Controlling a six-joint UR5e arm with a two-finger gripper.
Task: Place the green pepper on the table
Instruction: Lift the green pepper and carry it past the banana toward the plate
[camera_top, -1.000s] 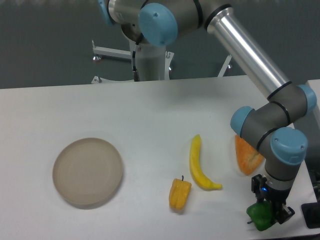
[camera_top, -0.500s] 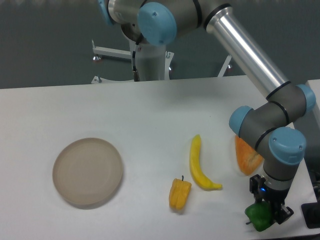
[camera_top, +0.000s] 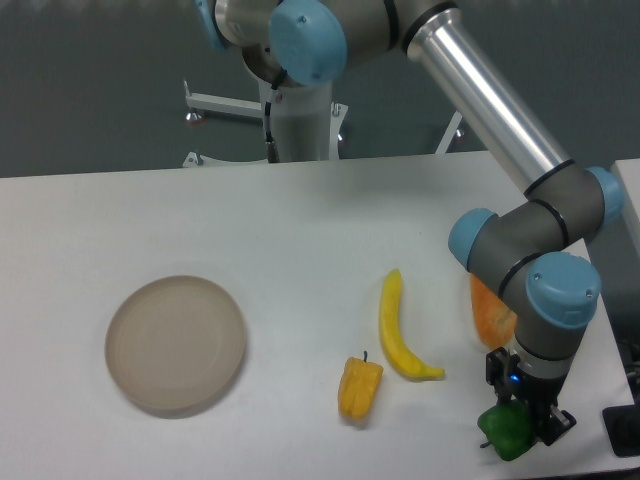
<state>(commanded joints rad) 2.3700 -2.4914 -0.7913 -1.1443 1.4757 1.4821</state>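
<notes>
Camera: claw (camera_top: 522, 430) grips green pepper (camera_top: 503, 433) near banana (camera_top: 397, 328).

The long silver arm (camera_top: 490, 105) reaches down from the top to the near right side. Its grey and blue wrist (camera_top: 545, 300) bends over and points straight down. The gripper (camera_top: 520, 425) hangs low — its black fingers pinch the green pepper (camera_top: 503, 432).

You will find no writing to read here. No label, brand, number or sign shows legibly on any surface in this view.
</notes>
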